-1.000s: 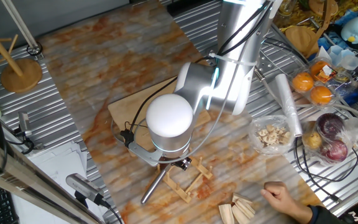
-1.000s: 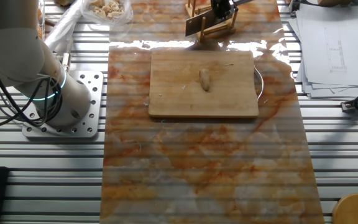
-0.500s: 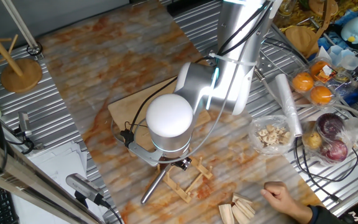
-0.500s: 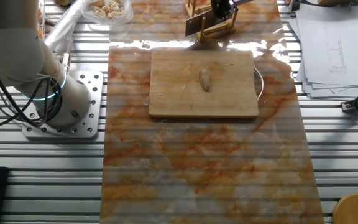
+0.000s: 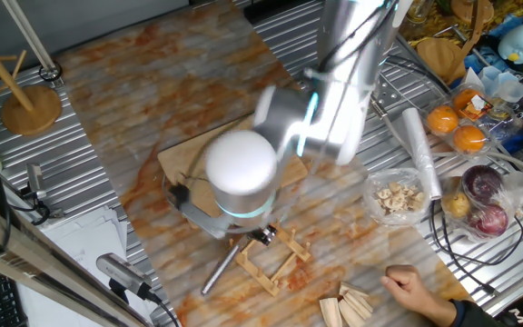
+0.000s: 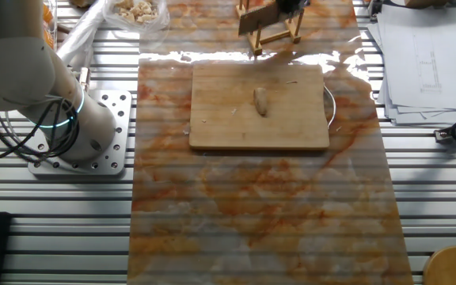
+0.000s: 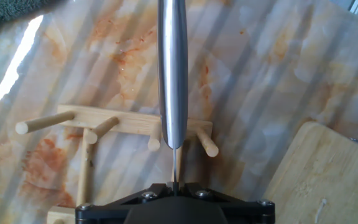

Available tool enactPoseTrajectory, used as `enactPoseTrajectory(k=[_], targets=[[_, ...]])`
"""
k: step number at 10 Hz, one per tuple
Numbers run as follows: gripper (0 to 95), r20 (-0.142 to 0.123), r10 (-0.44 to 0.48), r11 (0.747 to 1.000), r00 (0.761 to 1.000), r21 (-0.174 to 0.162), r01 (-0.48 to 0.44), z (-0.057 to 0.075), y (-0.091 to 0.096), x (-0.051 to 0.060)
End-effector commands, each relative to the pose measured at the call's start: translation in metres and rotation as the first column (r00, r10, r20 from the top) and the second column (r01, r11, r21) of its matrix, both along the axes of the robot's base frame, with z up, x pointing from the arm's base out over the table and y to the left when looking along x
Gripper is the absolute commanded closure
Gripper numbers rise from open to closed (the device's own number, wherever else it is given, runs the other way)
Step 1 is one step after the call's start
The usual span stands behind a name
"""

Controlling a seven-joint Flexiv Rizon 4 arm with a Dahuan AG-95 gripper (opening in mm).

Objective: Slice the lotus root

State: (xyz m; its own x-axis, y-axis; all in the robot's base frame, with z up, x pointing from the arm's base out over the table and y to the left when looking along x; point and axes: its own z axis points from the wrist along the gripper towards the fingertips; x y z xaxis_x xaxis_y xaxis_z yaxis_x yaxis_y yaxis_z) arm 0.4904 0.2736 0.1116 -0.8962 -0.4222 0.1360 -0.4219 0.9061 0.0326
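The lotus root [image 6: 260, 100] is a small pale stubby chunk lying whole near the middle of the wooden cutting board [image 6: 228, 127]. It does not show in the hand view. My gripper [image 7: 174, 185] is shut on a knife with a steel handle [image 7: 172, 68], just above the wooden rack [image 7: 120, 122] past the board's far edge. In the other fixed view the knife blade [image 6: 256, 17] hangs over the rack [image 6: 279, 36]. In one fixed view the arm [image 5: 243, 173] is blurred and hides the lotus root; the knife handle [image 5: 216, 271] sticks out below it.
A person's hand [image 5: 416, 292] rests by several wooden blocks [image 5: 352, 304] near the rack [image 5: 275, 263]. A clear bag of pale chips [image 5: 396, 198], oranges [image 5: 457, 127] and red onions [image 5: 484, 195] lie to the side. A wooden stand [image 5: 30, 104] is at the far corner.
The arm has started moving and is now blurred. The knife has risen a little off the rack, with its handle shifted slightly sideways. The lotus root has not moved.
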Motion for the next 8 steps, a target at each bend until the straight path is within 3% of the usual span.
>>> enactPoseTrajectory(k=[1,5,8], targets=[[95.0,-0.03,-0.019,1.0,0.999,0.009,0.019,0.013,0.0,0.006],[95.0,-0.027,-0.032,0.999,0.999,0.007,0.033,0.014,0.0,0.005],[95.0,-0.024,-0.005,0.999,1.0,-0.042,0.004,0.036,-0.018,0.005]])
